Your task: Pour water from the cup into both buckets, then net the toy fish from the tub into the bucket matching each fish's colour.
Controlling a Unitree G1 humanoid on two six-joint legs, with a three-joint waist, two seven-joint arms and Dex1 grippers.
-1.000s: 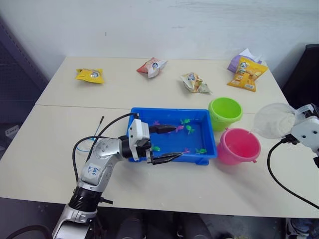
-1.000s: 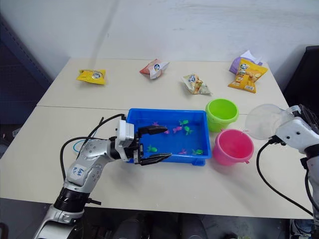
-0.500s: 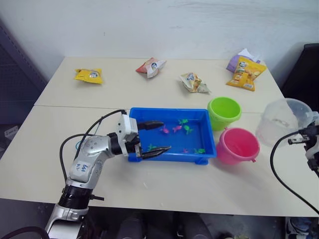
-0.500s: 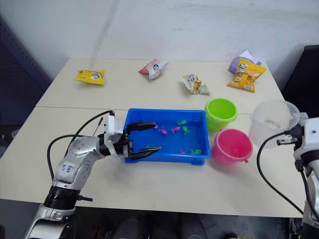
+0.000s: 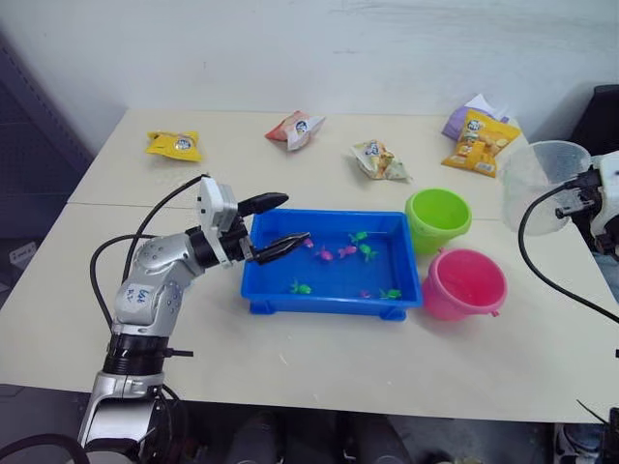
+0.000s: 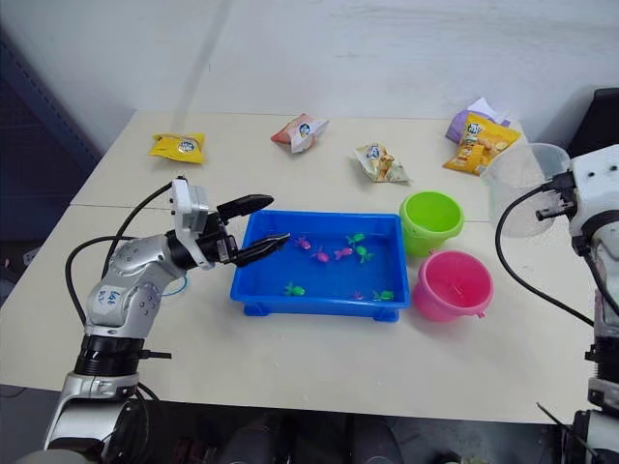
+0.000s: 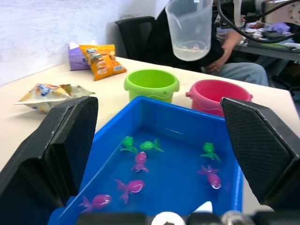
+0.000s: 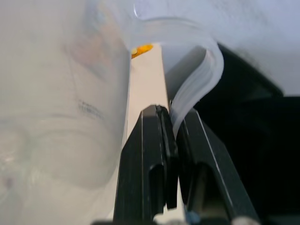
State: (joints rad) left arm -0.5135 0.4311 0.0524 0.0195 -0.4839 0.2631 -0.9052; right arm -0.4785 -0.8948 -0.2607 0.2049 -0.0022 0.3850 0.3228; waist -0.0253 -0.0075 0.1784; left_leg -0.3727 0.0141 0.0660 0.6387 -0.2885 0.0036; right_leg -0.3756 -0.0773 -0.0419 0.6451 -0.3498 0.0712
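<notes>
The right end effector [image 8: 171, 154] is clamped on the handle of the cup [image 5: 535, 184], holding it upright in the air at the desk's right edge, above and to the right of the green bucket [image 5: 437, 219]. A little water sits in the cup's bottom. The pink bucket [image 5: 464, 283] stands just in front of the green one, both just right of the tub [image 5: 332, 303]. The left end effector [image 5: 273, 224] is spread wide and empty, hovering over the tub's left rim. Pink and green fish [image 7: 140, 161] lie scattered in the tub's water. The tub rests mid-desk [image 5: 319, 377]. Snack packets [image 5: 175, 145] lie along the desk's far side. A seated person [image 7: 234, 56] shows behind the cup in the left wrist view.
</notes>
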